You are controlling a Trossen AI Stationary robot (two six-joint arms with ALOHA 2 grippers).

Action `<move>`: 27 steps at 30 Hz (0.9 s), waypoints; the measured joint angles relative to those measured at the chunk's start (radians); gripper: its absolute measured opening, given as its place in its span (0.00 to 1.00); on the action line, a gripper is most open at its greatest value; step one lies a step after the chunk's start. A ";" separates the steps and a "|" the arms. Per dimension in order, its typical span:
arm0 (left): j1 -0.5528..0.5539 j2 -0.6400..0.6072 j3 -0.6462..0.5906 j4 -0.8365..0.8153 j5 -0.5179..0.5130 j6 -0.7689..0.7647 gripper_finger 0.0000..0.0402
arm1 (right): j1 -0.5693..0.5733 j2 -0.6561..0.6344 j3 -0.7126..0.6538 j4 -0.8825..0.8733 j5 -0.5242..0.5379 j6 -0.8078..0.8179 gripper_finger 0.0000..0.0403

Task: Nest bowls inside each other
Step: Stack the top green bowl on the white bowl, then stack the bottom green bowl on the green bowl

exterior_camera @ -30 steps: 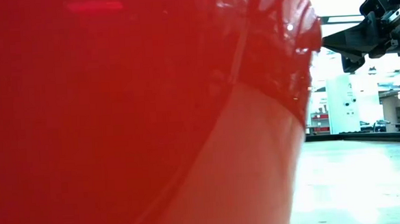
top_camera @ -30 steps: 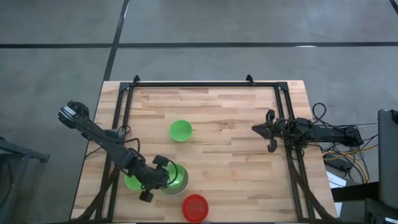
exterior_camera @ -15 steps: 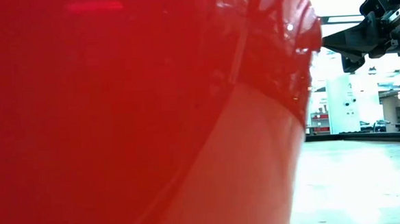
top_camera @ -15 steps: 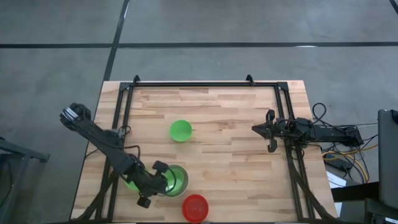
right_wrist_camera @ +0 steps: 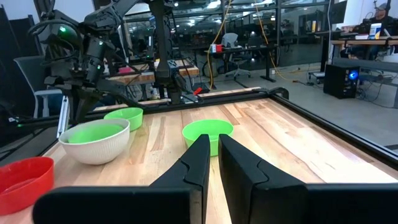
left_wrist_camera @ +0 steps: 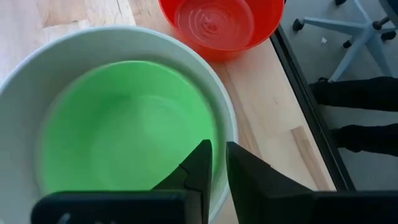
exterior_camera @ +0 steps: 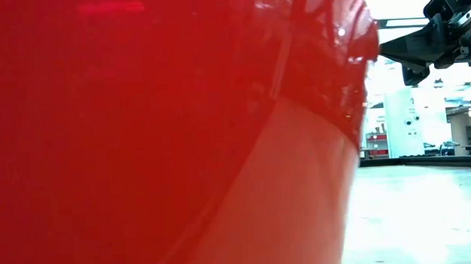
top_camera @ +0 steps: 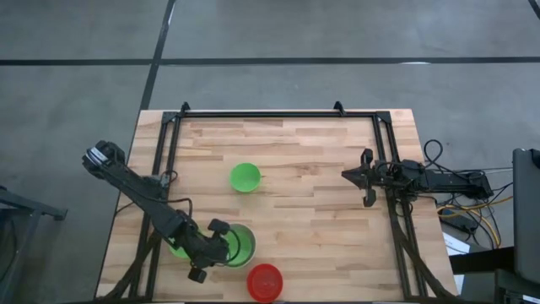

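In the lower left of the high view, the left gripper point(top_camera: 221, 245) is hovering over the white bowl point(top_camera: 245, 233), its fingers point(left_wrist_camera: 200, 165) standing a narrow gap apart at the rim and holding nothing. 1 green bowl point(left_wrist_camera: 124, 130) is sitting inside the white one. Another green bowl point(top_camera: 178, 247) is lying beside it, the red bowl point(top_camera: 265, 280) at the bottom edge, a 3rd green bowl point(top_camera: 245, 177) mid-table. The right gripper point(top_camera: 358, 176) is waiting at the right side, fingers nearly closed, empty
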 joint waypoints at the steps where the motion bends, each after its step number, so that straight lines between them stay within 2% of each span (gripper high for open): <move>1: 0.000 0.000 0.000 0.000 0.000 -0.002 0.13 | 0.000 0.000 0.000 0.000 0.000 0.000 0.08; 6: 0.002 -0.001 0.002 -0.013 0.000 -0.012 0.15 | 0.000 0.000 0.000 0.000 0.000 0.000 0.08; 12: 0.018 -0.014 0.040 -0.105 -0.010 -0.026 0.15 | 0.000 0.000 0.000 0.000 0.000 -0.001 0.08; 19: 0.052 -0.091 0.052 -0.152 -0.060 -0.112 0.15 | 0.000 0.000 0.000 0.000 0.000 -0.001 0.08; 27: 0.062 -0.167 0.052 -0.200 -0.104 -0.114 0.15 | 0.000 0.000 0.000 0.000 0.000 0.000 0.08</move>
